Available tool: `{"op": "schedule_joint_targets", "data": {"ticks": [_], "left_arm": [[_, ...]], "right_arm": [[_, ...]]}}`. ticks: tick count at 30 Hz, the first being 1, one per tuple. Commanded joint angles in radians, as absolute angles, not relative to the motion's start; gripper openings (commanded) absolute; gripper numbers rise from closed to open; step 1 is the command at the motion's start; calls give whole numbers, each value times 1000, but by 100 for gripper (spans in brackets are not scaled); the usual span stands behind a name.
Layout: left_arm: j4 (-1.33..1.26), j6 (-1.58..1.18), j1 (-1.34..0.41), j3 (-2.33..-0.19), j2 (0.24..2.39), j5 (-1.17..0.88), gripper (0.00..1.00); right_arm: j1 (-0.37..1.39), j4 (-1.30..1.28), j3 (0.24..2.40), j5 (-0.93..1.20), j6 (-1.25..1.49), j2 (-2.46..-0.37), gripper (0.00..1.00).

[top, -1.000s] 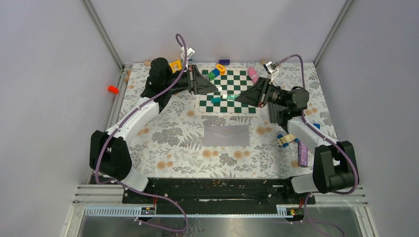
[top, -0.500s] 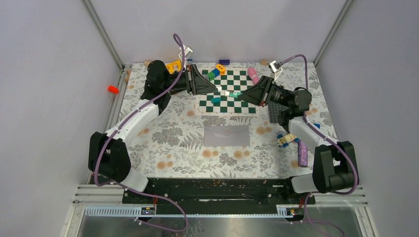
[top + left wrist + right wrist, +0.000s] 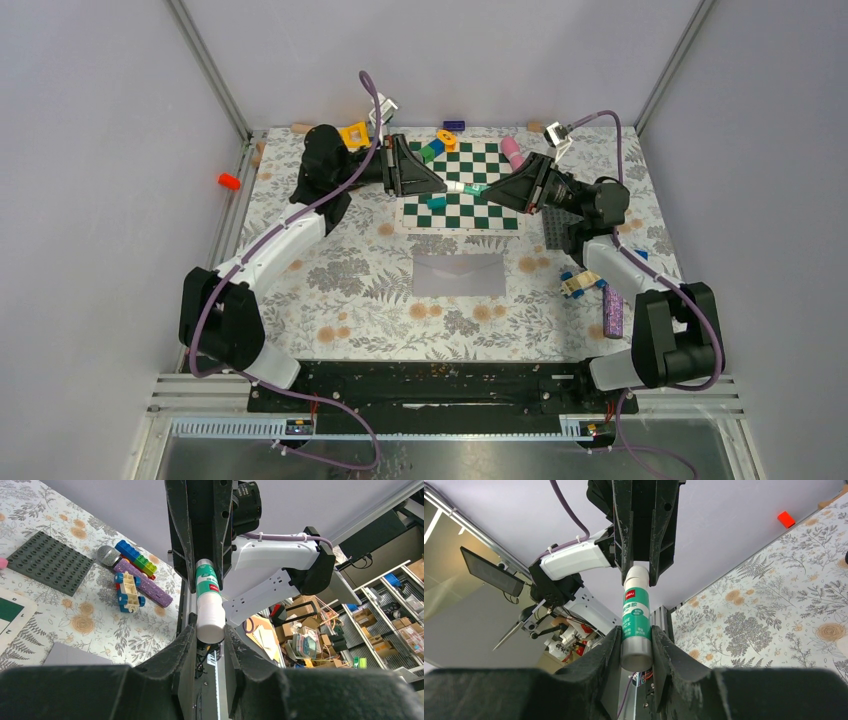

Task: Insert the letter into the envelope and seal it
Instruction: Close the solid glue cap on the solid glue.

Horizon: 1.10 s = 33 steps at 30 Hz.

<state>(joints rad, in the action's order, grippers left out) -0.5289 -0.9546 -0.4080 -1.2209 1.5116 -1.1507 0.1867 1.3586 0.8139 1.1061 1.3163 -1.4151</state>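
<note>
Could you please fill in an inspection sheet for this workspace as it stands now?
Surface: floral tablecloth with a chessboard mat at the far side.
Job's things: envelope lies flat mid-table; letter not seen; glue stick held over the mat.
Clutter: studded plate, purple microphone, toy car, coloured blocks.
Grippers: left gripper shut on the stick's white cap end, right gripper shut on its other end.
Cables: purple cable loops above each arm; no snag seen.
Surroundings: grey walls; red piece outside the left rail.
</note>
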Motion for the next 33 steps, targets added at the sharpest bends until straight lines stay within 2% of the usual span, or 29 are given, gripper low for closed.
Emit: {"op": "schedule_joint_targets", "data": {"ticks": [1,33], "left_arm": [[-592,-961,-412,-1223,1482,-1180,14],[-521,-902,-414,-1238,1481,-1169,13]], "right_arm": [[179,1443,821,1085,1324,-1425,2],[181,1459,805,1088,1319,-1402,0]]}}
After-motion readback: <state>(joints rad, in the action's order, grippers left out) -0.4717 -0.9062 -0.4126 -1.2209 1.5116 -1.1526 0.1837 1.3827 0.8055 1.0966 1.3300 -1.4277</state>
